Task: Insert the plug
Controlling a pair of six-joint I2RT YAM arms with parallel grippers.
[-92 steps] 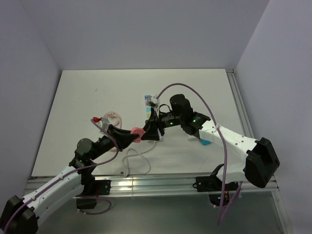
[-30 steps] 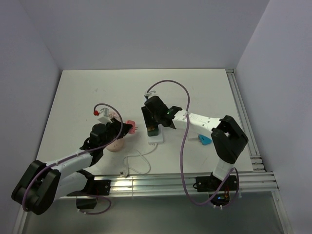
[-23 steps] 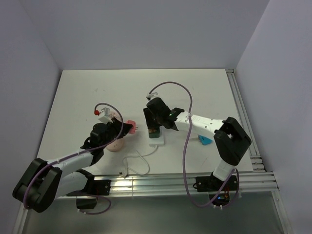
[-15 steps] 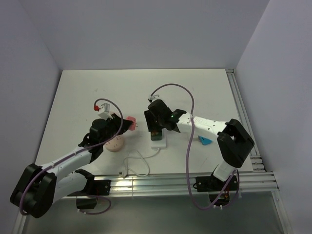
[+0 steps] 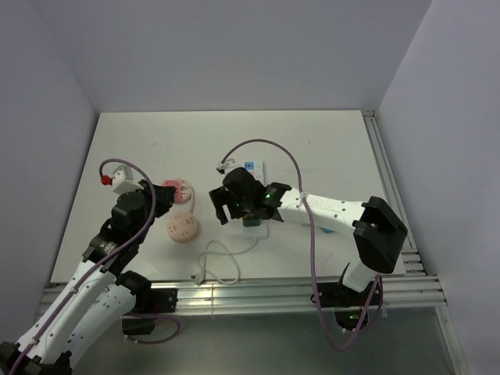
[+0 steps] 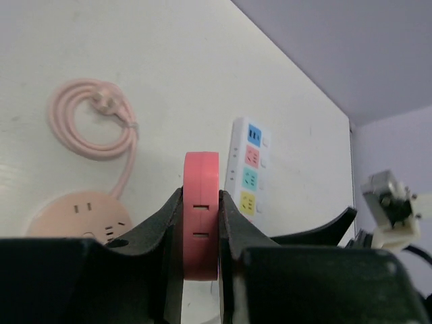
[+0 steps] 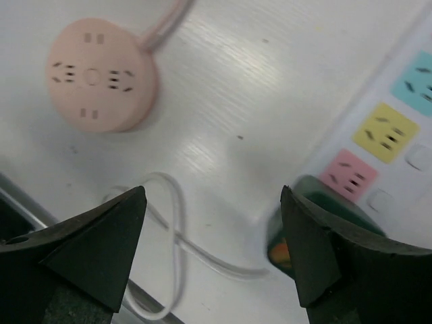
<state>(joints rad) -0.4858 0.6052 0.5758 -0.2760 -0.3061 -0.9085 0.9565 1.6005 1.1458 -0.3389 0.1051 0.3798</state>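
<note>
1. The left arm [image 5: 117,234] has swung back toward the left edge of the overhead view. Half a second ago it was close beside the power strip [image 5: 255,168]. The insertion approach looks abandoned or reset, not completed.
2. The right arm [image 5: 320,207] has come down beside the strip. The right gripper [image 7: 212,199] has shifted left, with its jaws spread wide and nothing between them. It hangs over the bare table [image 5: 312,141] between the strip and the round pink socket [image 5: 184,226].
3. The strip is not pinned down. Its coloured outlets show free in the left wrist view, and a green adapter [image 7: 304,202] sits at its near end.
4. The round socket lies lower left of centre overhead, with a coiled pink cable [image 6: 91,118] nearby.
5. The plug [image 6: 201,175], a pink-red disc, stands edge-on, clamped narrowly in the left gripper [image 6: 200,229]. From that wrist the strip lies above and to the right of it, well apart. The plug is gripped but not inserted, and it will probably need carrying back across and lining up with an outlet.
</note>
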